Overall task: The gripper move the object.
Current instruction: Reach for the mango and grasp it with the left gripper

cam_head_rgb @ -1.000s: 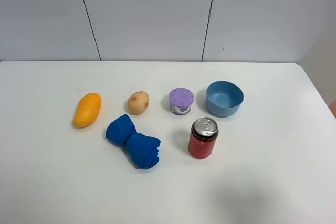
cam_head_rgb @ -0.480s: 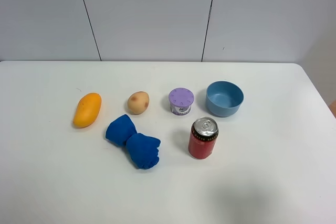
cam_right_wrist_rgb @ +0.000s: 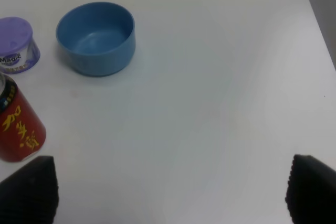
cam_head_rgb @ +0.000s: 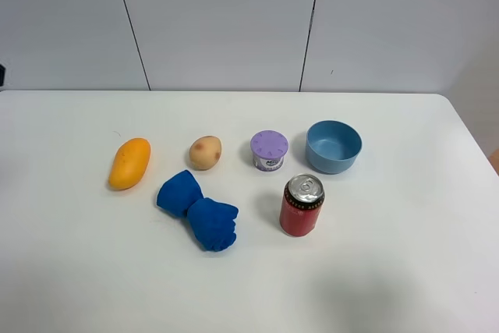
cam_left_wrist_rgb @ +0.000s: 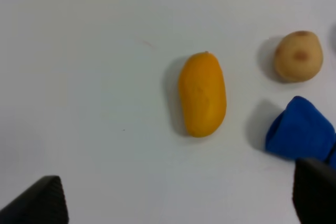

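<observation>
The object, a smooth orange-yellow mango (cam_head_rgb: 129, 163), lies on the white table at the left, apart from everything else. It also shows in the left wrist view (cam_left_wrist_rgb: 202, 94), beyond my left gripper (cam_left_wrist_rgb: 178, 205). That gripper hangs above the table, open and empty, with only its black fingertips (cam_left_wrist_rgb: 39, 203) showing. My right gripper (cam_right_wrist_rgb: 168, 195) is open and empty above the right part of the table, its fingertips (cam_right_wrist_rgb: 312, 190) wide apart. Only a small dark part of my left gripper shows in the exterior high view, at its left edge.
A tan potato (cam_head_rgb: 206, 152) lies right of the mango. A crumpled blue cloth (cam_head_rgb: 199, 211) lies in front of it. A purple-lidded cup (cam_head_rgb: 269, 150), a blue bowl (cam_head_rgb: 334, 146) and a red can (cam_head_rgb: 301, 205) stand right of the middle.
A small dark part has come into the exterior high view at its left edge. Nothing on the table has moved.
</observation>
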`<state>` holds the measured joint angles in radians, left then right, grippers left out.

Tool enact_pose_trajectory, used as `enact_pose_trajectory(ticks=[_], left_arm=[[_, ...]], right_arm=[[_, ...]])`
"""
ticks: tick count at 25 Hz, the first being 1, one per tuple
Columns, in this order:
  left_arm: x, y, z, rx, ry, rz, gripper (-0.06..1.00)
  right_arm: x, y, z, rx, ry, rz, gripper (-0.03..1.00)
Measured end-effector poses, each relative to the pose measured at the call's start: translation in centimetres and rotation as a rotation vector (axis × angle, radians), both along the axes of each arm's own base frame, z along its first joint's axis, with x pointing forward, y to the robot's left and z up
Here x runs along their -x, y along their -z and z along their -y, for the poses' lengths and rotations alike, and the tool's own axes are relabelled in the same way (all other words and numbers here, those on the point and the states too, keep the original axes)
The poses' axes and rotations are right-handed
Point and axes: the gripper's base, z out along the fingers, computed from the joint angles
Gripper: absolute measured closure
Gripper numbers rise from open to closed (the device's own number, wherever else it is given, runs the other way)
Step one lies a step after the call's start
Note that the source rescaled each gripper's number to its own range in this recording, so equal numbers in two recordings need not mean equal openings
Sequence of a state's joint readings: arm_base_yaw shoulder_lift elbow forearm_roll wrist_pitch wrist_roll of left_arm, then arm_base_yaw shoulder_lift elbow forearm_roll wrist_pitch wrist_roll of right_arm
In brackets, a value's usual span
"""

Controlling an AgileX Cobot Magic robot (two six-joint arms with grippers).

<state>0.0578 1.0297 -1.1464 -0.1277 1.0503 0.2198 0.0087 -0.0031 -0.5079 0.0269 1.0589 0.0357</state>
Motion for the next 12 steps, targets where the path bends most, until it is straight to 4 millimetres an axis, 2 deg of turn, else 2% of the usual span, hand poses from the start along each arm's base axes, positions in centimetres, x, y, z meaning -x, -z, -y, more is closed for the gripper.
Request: enact_pose_trajectory(ticks=[2, 6, 12], left_arm=[[-3.1, 0.9, -0.2, -0.002, 0.007, -0.067, -0.06], [-7.6, 3.1, 0.4, -0.015, 0.060, -0.167, -0.06], [-12.0, 7.2, 2.8, -0.063, 0.166, -0.259, -0.06]], right_arm=[[0.0, 0.0, 0.0, 0.000, 0.000, 0.000, -0.03], [0.0, 0.0, 0.0, 0.000, 0.000, 0.000, -0.03], [0.0, 0.0, 0.0, 0.000, 0.000, 0.000, -0.03]])
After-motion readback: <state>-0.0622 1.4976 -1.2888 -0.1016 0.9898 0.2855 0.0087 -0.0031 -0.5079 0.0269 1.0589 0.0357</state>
